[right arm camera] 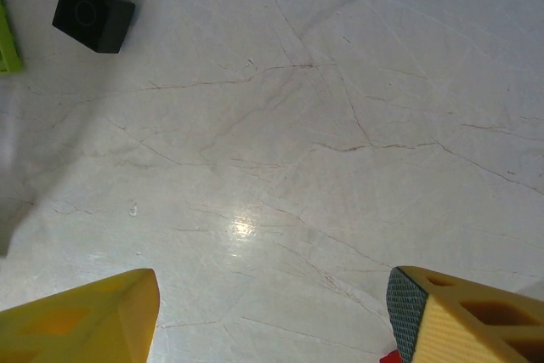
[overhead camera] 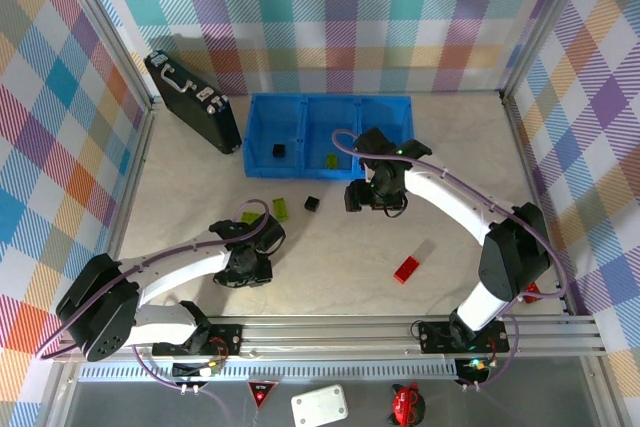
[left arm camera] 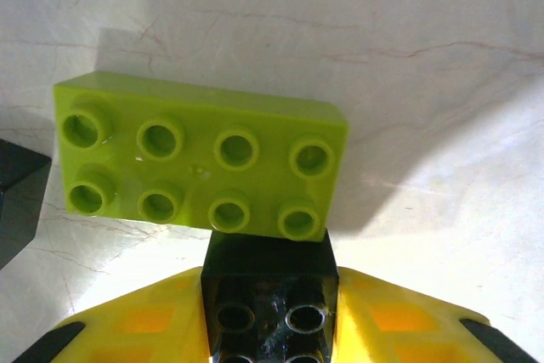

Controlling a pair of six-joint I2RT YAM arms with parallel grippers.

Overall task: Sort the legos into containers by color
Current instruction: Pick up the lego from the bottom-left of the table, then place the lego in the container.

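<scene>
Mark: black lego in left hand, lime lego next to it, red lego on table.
held black lego [left arm camera: 268,295], left wrist view, middle of its visible part.
lime lego [left arm camera: 200,167], left wrist view, centre of its studded top.
red lego [overhead camera: 406,269], top external view, centre of the brick.

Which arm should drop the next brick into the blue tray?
Left, probably. The left gripper is shut on a black brick, ready to carry to the blue tray; the right gripper hangs open, holding nothing.

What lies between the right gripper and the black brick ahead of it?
Nothing; in the right wrist view, the table between right gripper and black brick is bare.
</scene>
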